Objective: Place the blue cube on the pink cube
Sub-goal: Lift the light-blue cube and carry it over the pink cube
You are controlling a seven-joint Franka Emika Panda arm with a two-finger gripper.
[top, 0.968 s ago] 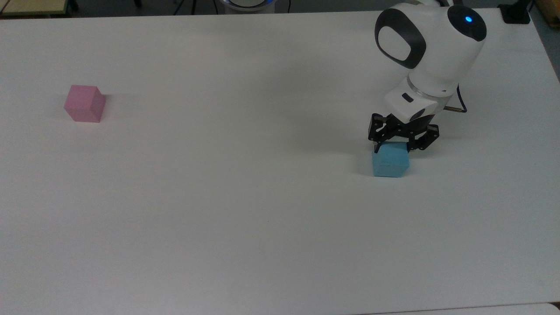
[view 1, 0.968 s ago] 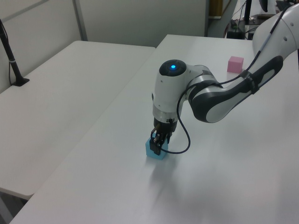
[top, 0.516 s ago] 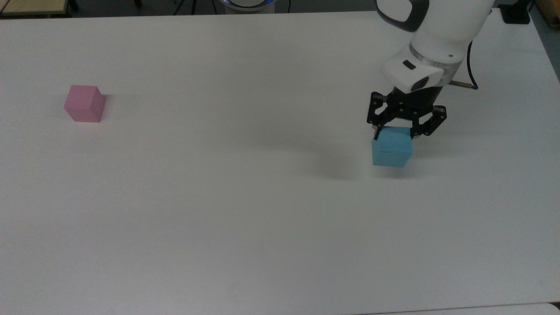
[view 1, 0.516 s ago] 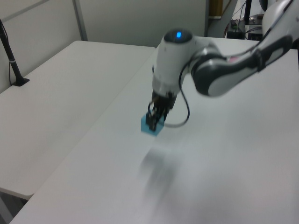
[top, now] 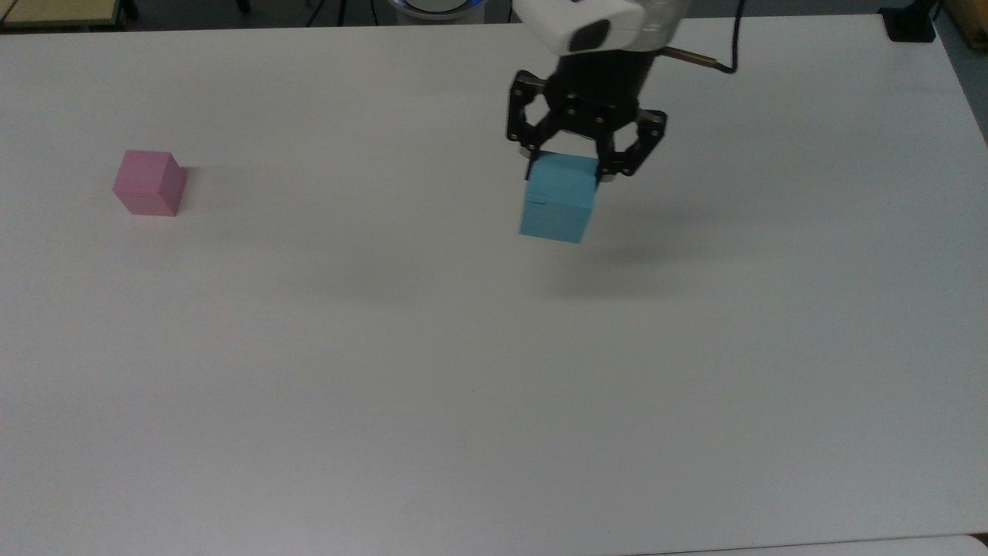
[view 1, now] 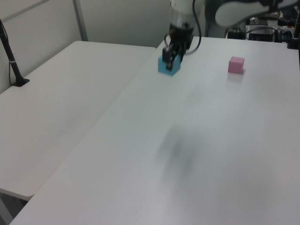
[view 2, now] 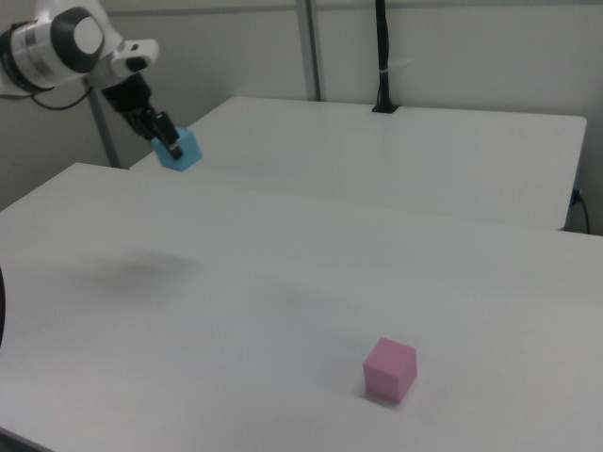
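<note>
My gripper (top: 562,171) is shut on the blue cube (top: 557,205), which hangs high above the white table (top: 463,371), its shadow on the surface below. In the left view the blue cube (view 1: 168,67) hangs under the gripper (view 1: 172,55); in the right view the gripper (view 2: 170,142) holds the blue cube (view 2: 179,151) at the upper left. The pink cube (top: 150,183) rests on the table far toward the top view's left, well apart from the gripper. It also stands alone as the pink cube (view 1: 236,65) and the pink cube (view 2: 390,370).
A second white table (view 1: 56,103) adjoins along the left view's left side, with a black post (view 1: 10,56) on it. A black post (view 2: 382,56) stands at the far table's back edge in the right view.
The gripper lifted the blue cube off the table and carried it toward the top view's left and upward, nearer the pink cube. The pink cube has not moved.
</note>
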